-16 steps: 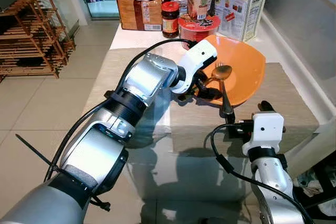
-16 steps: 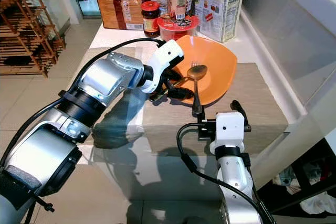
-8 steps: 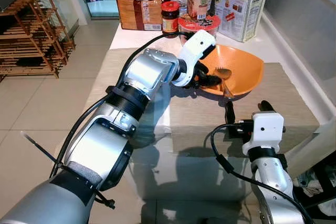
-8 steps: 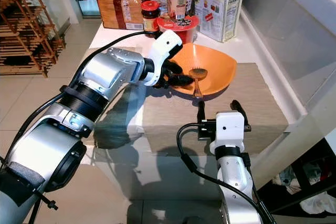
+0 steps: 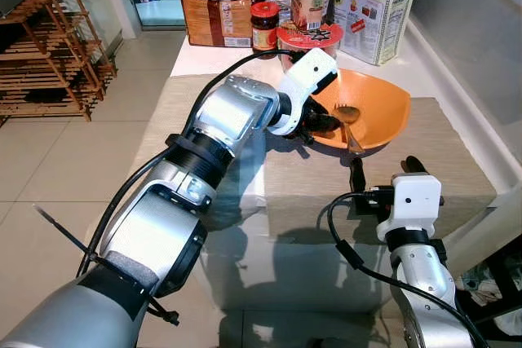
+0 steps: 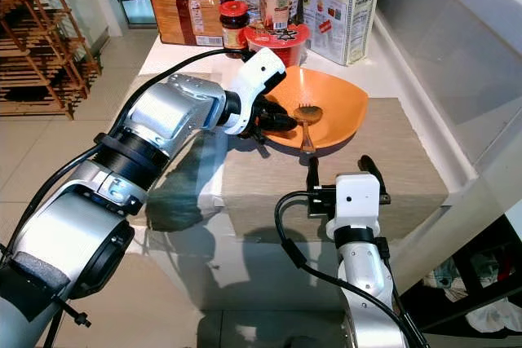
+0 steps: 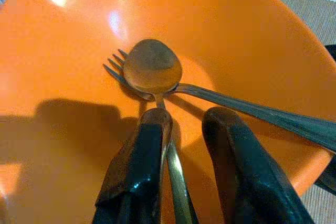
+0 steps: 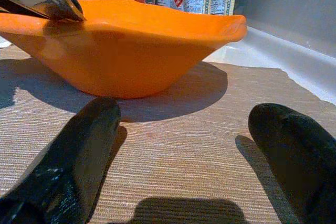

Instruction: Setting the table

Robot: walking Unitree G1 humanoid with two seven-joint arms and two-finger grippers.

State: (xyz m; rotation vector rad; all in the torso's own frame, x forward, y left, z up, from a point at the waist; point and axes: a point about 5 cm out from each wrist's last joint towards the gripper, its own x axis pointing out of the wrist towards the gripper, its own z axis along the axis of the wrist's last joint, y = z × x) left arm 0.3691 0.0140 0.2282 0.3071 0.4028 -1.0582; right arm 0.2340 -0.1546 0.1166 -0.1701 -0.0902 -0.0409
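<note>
An orange bowl (image 5: 379, 103) sits flat on a beige placemat (image 5: 318, 189) and holds a spoon (image 7: 152, 67) and a fork (image 7: 252, 109). My left gripper (image 5: 320, 124) reaches over the bowl's near left rim. In the left wrist view its fingers (image 7: 147, 145) stand apart above the bowl's inside, open, and the spoon's handle runs between them. My right gripper (image 5: 385, 171) rests open on the placemat just in front of the bowl (image 8: 131, 51), nothing between its fingers (image 8: 79, 166).
Groceries crowd the table's back edge: a bread pack (image 5: 214, 18), jars (image 5: 264, 28), a red-lidded cup (image 5: 306, 38) and a white bag (image 5: 371, 6). A wooden rack (image 5: 49, 46) stands on the floor at left. A grey ledge (image 5: 473, 79) runs along the right.
A second ago the bowl was tipped up steeply at my left gripper; it now lies flat on the mat. The left gripper has drawn back slightly. The right arm has not moved.
</note>
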